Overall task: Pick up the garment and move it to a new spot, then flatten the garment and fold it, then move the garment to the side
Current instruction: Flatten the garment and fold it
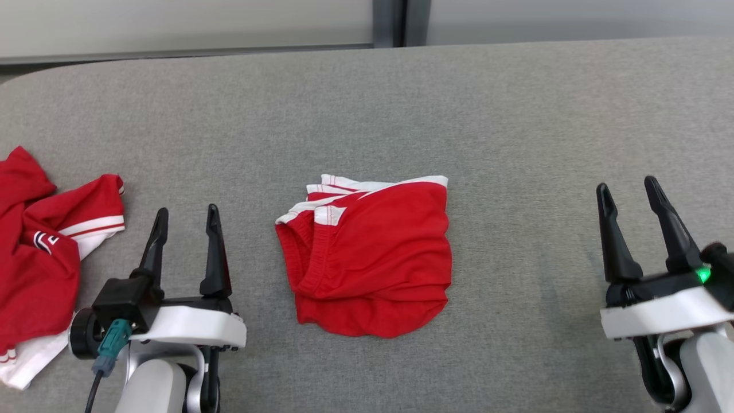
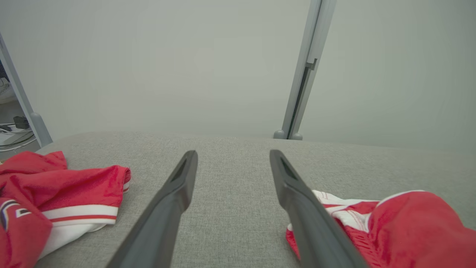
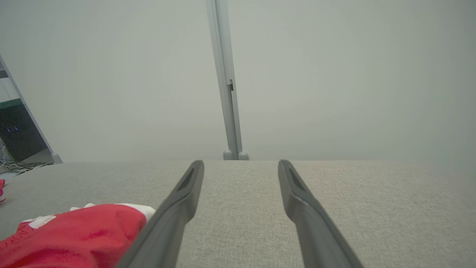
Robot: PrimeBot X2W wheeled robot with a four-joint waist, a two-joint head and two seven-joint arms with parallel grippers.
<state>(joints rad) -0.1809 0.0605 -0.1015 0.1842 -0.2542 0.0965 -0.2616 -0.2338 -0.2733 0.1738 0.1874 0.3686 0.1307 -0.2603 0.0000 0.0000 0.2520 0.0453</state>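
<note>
The garment (image 1: 373, 258) is a pair of red shorts with white trim, lying folded into a rough square at the middle of the grey table (image 1: 401, 103). To its left my left gripper (image 1: 187, 218) rests open and empty, a hand's width from the cloth. Far to the right, my right gripper (image 1: 626, 190) is open and empty too, well apart from the shorts. The left wrist view has the garment (image 2: 401, 227) at lower right beside the open left gripper (image 2: 233, 155). In the right wrist view the garment (image 3: 74, 234) lies at lower left of the open right gripper (image 3: 241, 164).
A second red garment (image 1: 40, 252) with white and red striped trim lies crumpled at the table's left edge, close to my left arm; it appears as a red garment (image 2: 55, 201) in the left wrist view. A pale partition wall (image 1: 229, 23) with a grey post stands behind the table.
</note>
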